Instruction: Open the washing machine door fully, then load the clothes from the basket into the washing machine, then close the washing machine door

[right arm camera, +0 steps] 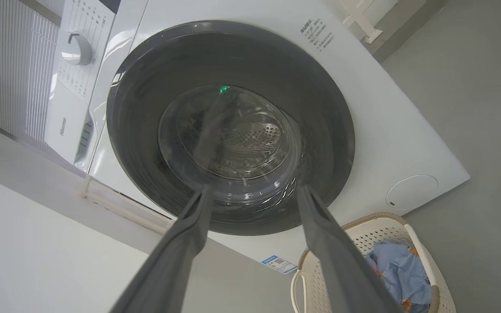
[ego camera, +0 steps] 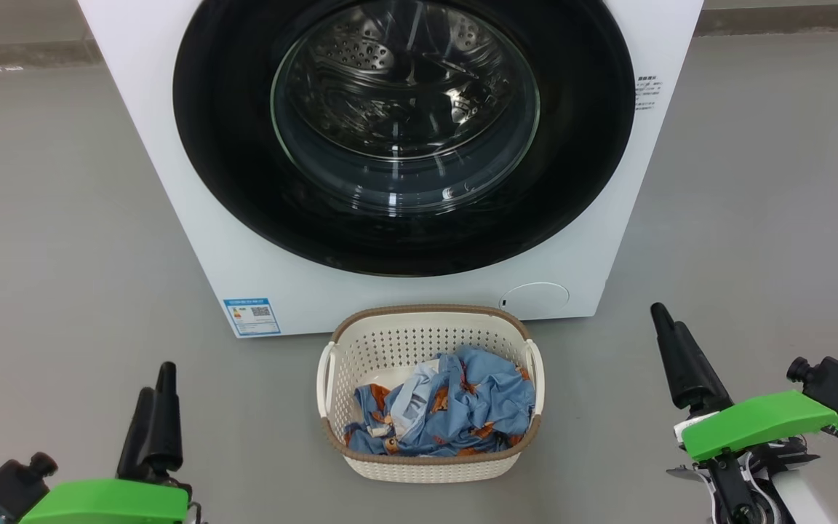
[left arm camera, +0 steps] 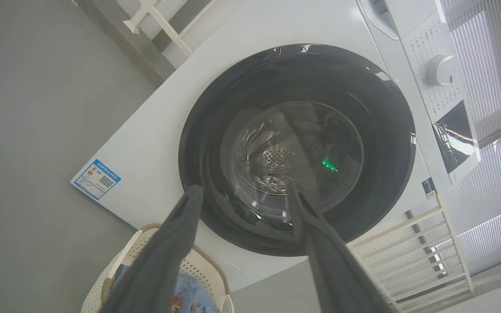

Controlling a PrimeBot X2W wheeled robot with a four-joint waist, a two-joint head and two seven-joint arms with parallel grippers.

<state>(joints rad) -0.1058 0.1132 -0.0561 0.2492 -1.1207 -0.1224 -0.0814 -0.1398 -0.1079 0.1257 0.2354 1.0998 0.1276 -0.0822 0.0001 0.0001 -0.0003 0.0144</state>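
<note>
Grey floor (ego camera: 48, 240), glossy black door (ego camera: 404, 131)

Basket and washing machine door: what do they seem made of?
The basket looks like matte cream moulded plastic, given its regular punched holes; the brown woven-look rim is probably plastic too. The washing machine door looks like glossy black plastic or glass around a clear glass bowl, given its sharp reflections.
</note>
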